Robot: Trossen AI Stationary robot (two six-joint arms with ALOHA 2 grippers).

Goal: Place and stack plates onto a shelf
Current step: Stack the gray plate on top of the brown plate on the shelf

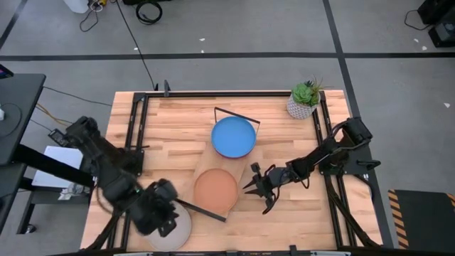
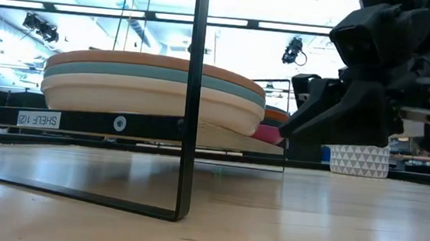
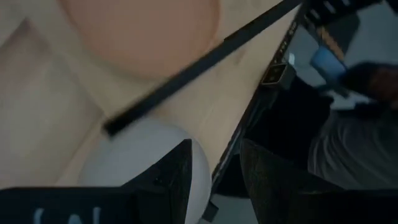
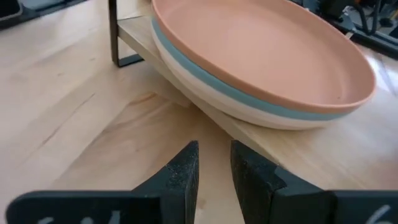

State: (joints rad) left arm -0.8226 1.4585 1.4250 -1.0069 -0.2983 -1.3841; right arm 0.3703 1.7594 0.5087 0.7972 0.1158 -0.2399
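Observation:
The shelf (image 1: 250, 168) lies slantwise mid-table. A stack sits on its near end, with a tan plate (image 1: 215, 190) over teal (image 4: 205, 74) and cream (image 4: 249, 112) plates. The bright blue plate (image 1: 233, 136) tops the far stack. A grey plate (image 1: 181, 231) lies flat by the table's near-left edge. My left gripper (image 1: 162, 213) hovers over it, open, with one finger above the grey plate (image 3: 137, 165) and the other past its rim. My right gripper (image 1: 259, 187) is just right of the tan stack, slightly open and empty (image 4: 214, 165). My left gripper has its fingers well above the grey plate's rim (image 3: 202, 165), coming from above. They do not touch the rim.
A white pot with a green plant (image 1: 304, 101) stands at the far-right corner. The shelf's black wire frame (image 2: 193, 95) rises at its near end, and a black bar (image 3: 205, 62) runs close to my left gripper. Bare wood lies to the right of the shelf.

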